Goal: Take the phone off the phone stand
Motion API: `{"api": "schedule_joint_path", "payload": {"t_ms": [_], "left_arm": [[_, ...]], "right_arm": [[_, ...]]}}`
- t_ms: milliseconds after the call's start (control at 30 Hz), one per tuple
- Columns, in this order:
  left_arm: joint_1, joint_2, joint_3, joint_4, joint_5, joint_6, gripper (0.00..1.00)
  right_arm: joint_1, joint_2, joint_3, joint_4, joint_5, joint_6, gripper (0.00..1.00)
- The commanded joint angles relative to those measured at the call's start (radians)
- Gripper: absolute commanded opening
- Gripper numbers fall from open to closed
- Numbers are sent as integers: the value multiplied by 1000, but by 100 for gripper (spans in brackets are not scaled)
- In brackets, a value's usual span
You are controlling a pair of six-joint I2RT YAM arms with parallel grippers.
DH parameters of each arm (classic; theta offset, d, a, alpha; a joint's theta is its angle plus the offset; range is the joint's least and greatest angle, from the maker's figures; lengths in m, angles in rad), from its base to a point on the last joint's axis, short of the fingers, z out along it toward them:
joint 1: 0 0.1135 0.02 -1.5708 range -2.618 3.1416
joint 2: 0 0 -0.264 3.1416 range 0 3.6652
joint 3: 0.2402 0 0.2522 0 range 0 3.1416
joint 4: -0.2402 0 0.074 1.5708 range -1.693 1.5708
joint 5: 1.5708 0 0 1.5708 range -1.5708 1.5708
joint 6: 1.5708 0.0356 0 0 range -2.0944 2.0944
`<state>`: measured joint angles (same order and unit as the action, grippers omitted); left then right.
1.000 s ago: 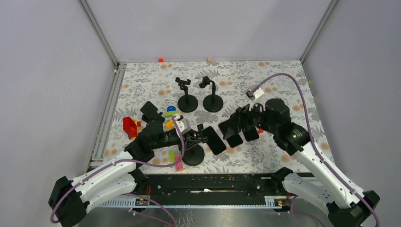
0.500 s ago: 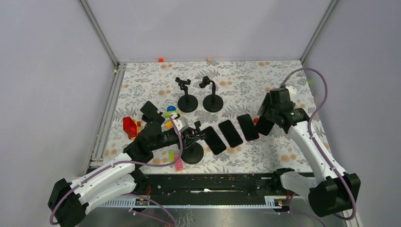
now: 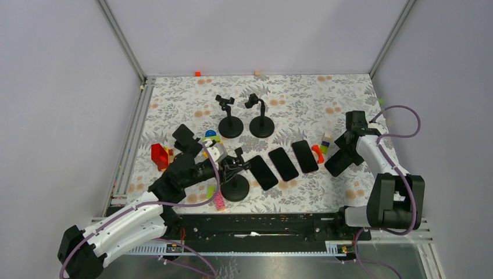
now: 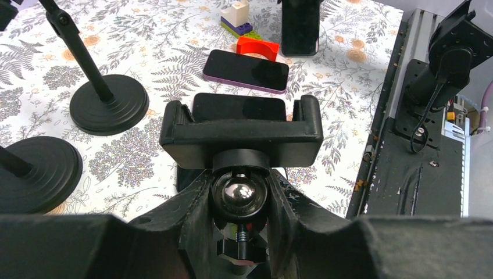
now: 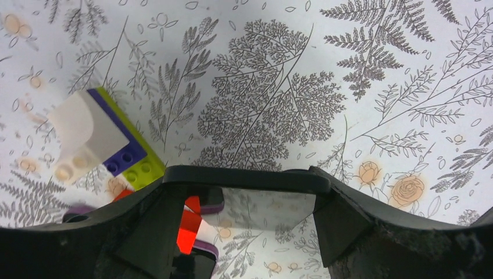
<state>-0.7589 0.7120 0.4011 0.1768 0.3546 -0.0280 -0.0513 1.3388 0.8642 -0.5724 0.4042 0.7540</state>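
The phone (image 3: 337, 164), a flat, glossy black slab, sits at the table's right side, well apart from the phone stand (image 3: 236, 187). The right gripper (image 5: 247, 229) is clamped across its width, and its glass mirrors the fern-printed tablecloth (image 5: 279, 87). The stand is matte black, with a round disc base, a chrome ball joint (image 4: 239, 196) and a rectangular cradle (image 4: 241, 132). The left gripper (image 4: 239, 203) is closed around that joint. Three more dark phones (image 3: 283, 163) lie flat in between, near studded plastic blocks (image 5: 104, 145).
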Motion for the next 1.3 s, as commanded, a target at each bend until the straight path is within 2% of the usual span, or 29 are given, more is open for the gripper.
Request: {"api": "schedule_joint_path", "payload": {"t_ms": [0,333,433,567,600,633,700,867,1000,1133,1267], "left_arm": [[3,-43,12,148,-35,-18,0],[4,-48,4,168,-50,-30,0],[4,-48,1,170,-55,-34,0],[5,-56,-7,174,-67,-41,0],[3,-59,-10,177,-75,-43,0],[4,-63,-13,181,-83,-46,0],[4,-67,-16,184,-100,-50,0],[4,-69,-8,182,-122,-44,0],[4,-40,43,177,-106,-18,0],[7,66,166,161,-32,9,0],[9,222,290,217,77,8,0]], "right_arm": [[-13,51,-2,28,63,72,8],[-46,160,-22,89,-16,86,42],[-56,165,-19,90,-36,90,57],[-61,163,-16,89,-62,87,63],[-63,158,-15,89,-65,85,69],[-64,150,-16,87,-63,86,81],[-66,133,-17,84,-61,88,89],[-69,113,-18,67,-49,87,96],[-70,76,-8,39,-30,80,97],[-70,2,9,0,-6,54,97],[-70,-103,7,-20,2,5,98]]}}
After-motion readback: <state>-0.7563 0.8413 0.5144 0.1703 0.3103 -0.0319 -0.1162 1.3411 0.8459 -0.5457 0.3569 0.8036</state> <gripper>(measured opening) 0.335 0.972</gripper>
